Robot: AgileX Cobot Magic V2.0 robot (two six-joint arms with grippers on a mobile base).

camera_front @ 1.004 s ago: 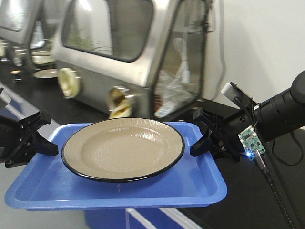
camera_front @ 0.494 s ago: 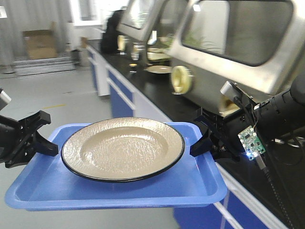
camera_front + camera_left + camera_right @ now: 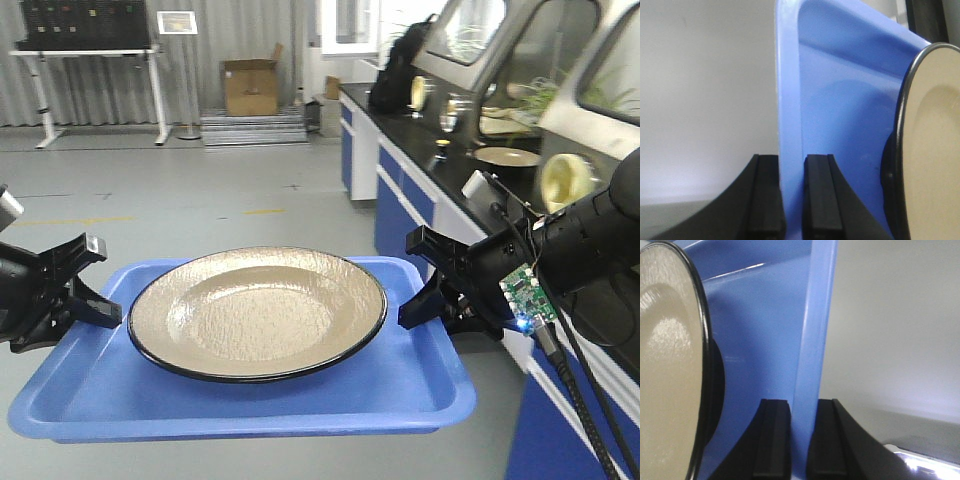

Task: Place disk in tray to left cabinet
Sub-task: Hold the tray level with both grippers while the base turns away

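The tan disk (image 3: pixel 258 312) with a thin black rim lies flat in the blue tray (image 3: pixel 420 385), which hangs in the air between both arms. My left gripper (image 3: pixel 98 305) is shut on the tray's left lip; in the left wrist view the lip (image 3: pixel 790 150) runs between its fingers (image 3: pixel 767 200), with the disk's edge (image 3: pixel 930 150) at the right. My right gripper (image 3: pixel 418 305) is shut on the tray's right lip (image 3: pixel 812 365); in the right wrist view the disk (image 3: pixel 670 365) shows at the left. The left cabinet is out of view.
A black-topped lab bench (image 3: pixel 470 190) with blue cupboards runs along the right, bearing steel glove boxes (image 3: pixel 530 60) and a plate. Grey floor (image 3: pixel 180 210) spreads ahead. At the far wall stand a cardboard box (image 3: pixel 250 88) and a white-legged table (image 3: pixel 90 70).
The whole view has swung left: the glove boxes and bench slid off to the right and the room's floor came into sight. The tray, disk and both grippers keep their places.
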